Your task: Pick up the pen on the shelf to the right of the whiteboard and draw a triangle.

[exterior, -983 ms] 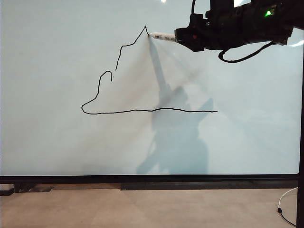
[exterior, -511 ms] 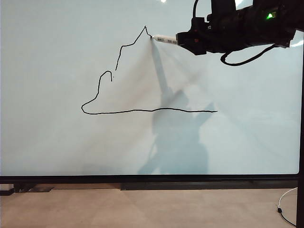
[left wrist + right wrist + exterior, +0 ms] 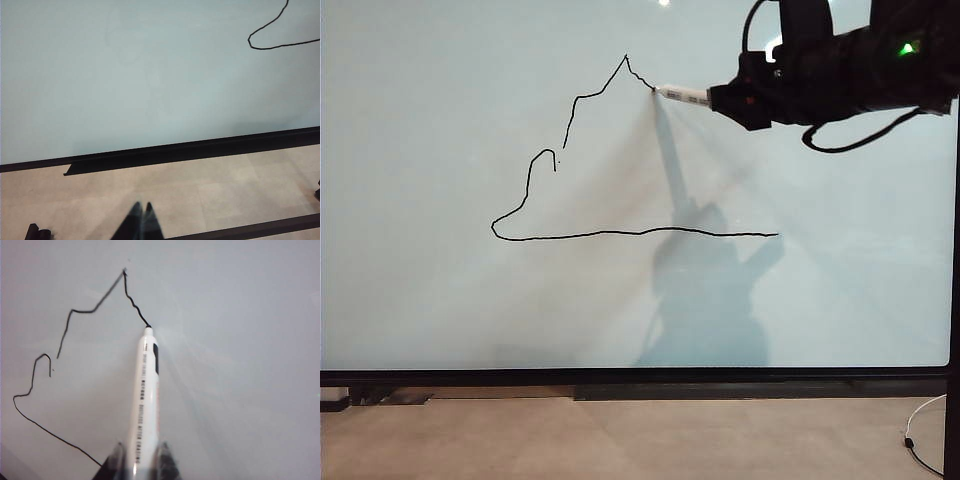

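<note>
On the whiteboard (image 3: 440, 300), right claw (image 3: 140, 460) has drawn pen (image 3: 685, 96) further right.

We see the pen (image 3: 684, 96), white with dark barcode print, lying nearly level with its black tip touching the whiteboard (image 3: 440, 300). The triangle (image 3: 570, 236) is unfinished: jagged left side, flat base, right side only begun below the peak.

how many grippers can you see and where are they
2. The right gripper is up at the whiteboard, shut on the pen. The left gripper is shut, low over the floor below the board.
</note>
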